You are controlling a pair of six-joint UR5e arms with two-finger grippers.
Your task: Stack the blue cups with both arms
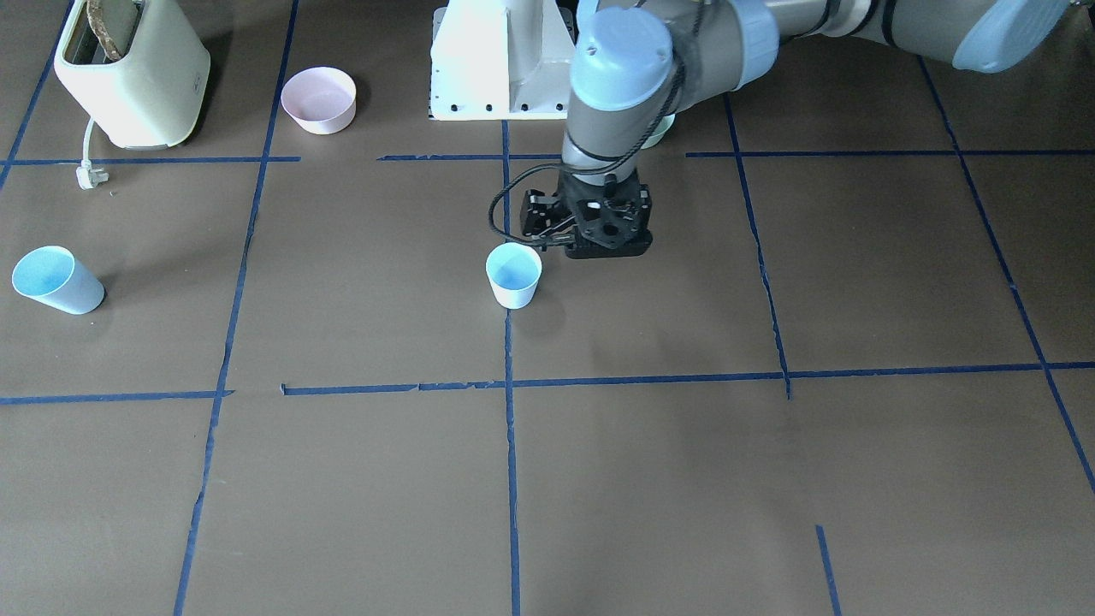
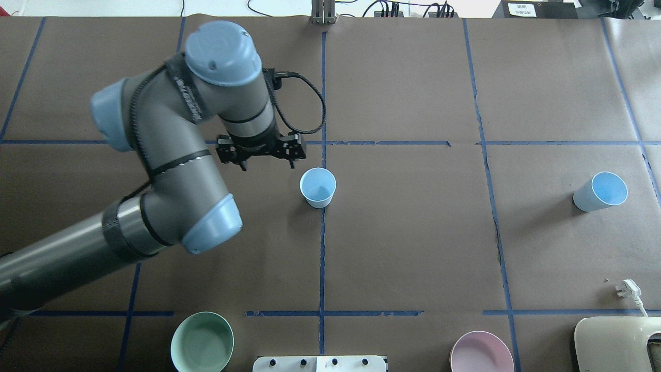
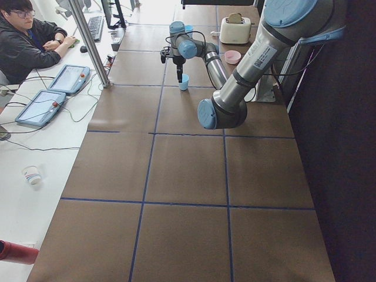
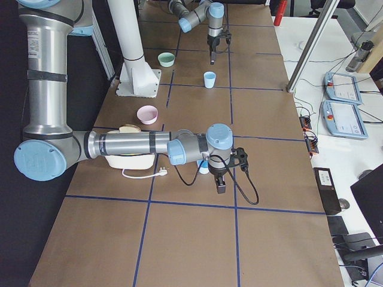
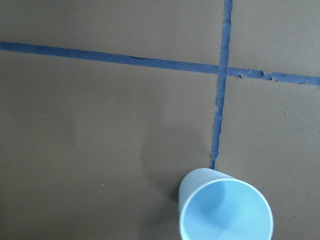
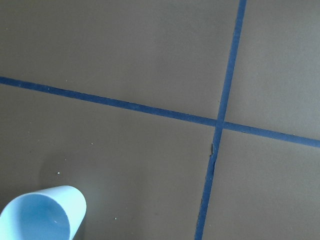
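- Just beside the middle blue cup (image 2: 318,187) — upright on a tape line (image 2: 322,258), not gripped — the left gripper (image 2: 267,164) hovers, jaws seemingly apart: it is moving away.
- Next, it likely must draw clear and leave the cup standing.
- Well apart from that cup stands the second blue cup (image 2: 600,191), with the right gripper (image 4: 219,185) near it — I cannot tell how its jaws stand.

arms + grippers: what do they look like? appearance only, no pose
Both match. Left arm and right arm: grey tubular links, light blue round joint caps, black bands, a printed label on one link. A black cable loops at each wrist. Left gripper and right gripper: black, blocky, slim black jaws.
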